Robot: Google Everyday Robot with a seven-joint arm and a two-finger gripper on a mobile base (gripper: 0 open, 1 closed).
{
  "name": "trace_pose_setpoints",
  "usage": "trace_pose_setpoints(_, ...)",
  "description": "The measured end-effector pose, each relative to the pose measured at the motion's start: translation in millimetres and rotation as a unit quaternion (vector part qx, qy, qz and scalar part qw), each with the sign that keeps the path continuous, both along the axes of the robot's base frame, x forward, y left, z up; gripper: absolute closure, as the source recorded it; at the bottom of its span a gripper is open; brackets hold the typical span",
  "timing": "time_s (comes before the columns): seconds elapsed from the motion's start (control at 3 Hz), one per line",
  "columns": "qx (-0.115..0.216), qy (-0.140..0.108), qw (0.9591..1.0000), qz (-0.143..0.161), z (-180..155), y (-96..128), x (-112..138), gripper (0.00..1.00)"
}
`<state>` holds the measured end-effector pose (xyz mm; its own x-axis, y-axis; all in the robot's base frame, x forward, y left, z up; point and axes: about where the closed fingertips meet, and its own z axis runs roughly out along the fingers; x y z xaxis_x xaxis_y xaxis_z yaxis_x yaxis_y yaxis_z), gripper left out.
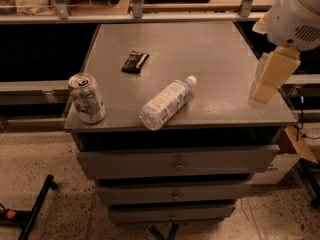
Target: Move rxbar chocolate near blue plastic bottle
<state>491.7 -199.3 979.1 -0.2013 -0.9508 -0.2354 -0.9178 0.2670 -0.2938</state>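
The rxbar chocolate, a small flat black wrapper with pale markings, lies on the back left part of the grey cabinet top. The blue plastic bottle, clear with a white cap and a white-blue label, lies on its side near the front edge, cap pointing back right. My gripper, cream-coloured under a white arm, hangs over the right edge of the top. It is well to the right of both things and holds nothing.
A silver drink can stands upright at the front left corner. Drawers sit below the top. A shelf rail runs behind. A cardboard box is on the floor at right, a black stand leg at left.
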Motion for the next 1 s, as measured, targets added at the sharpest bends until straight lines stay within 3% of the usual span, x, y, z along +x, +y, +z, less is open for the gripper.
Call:
trace_pose_setpoints(0.33, 0.028, -0.017, 0.9994, -0.009, -0.1, 8.2, 48.4, 0.00)
trace_pose_setpoints(0.67, 0.077, -0.028, 0.9964, -0.023, -3.2, 22.4, 93.4, 0.00)
trace_pose_setpoints(1.0, 0.148, -0.034, 0.9878, -0.035, -14.8, 46.9, 127.6, 0.00)
